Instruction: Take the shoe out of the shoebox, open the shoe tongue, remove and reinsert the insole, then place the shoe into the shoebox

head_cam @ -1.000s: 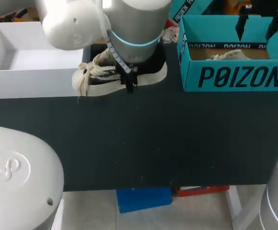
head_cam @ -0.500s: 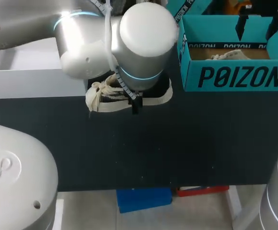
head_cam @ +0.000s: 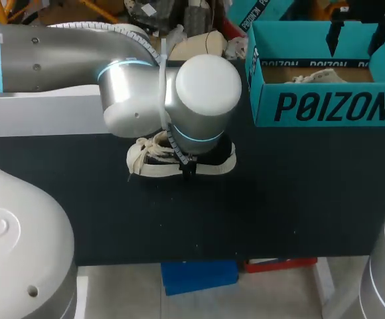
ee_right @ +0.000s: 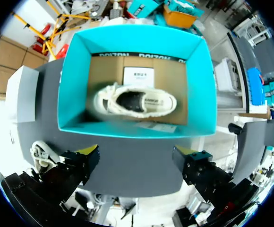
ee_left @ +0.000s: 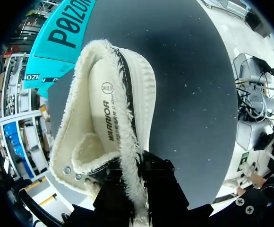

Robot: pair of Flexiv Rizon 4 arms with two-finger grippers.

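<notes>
Cream canvas shoe with frayed collar [head_cam: 149, 159] at centre of black desk [head_cam: 279, 199], long axis 9-to-3 o'clock, laced toe at 9. Left tool [ee_left: 136, 182] clamps collar wall from above; left arm nearer. Teal cardboard shoebox [head_cam: 325, 106] at 2 o'clock from shoe. Right tool [ee_right: 137, 158] hangs over it, fingers spread, empty.

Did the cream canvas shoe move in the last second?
Yes. The cream canvas shoe came toward the black table's near edge, away from the white box.
</notes>
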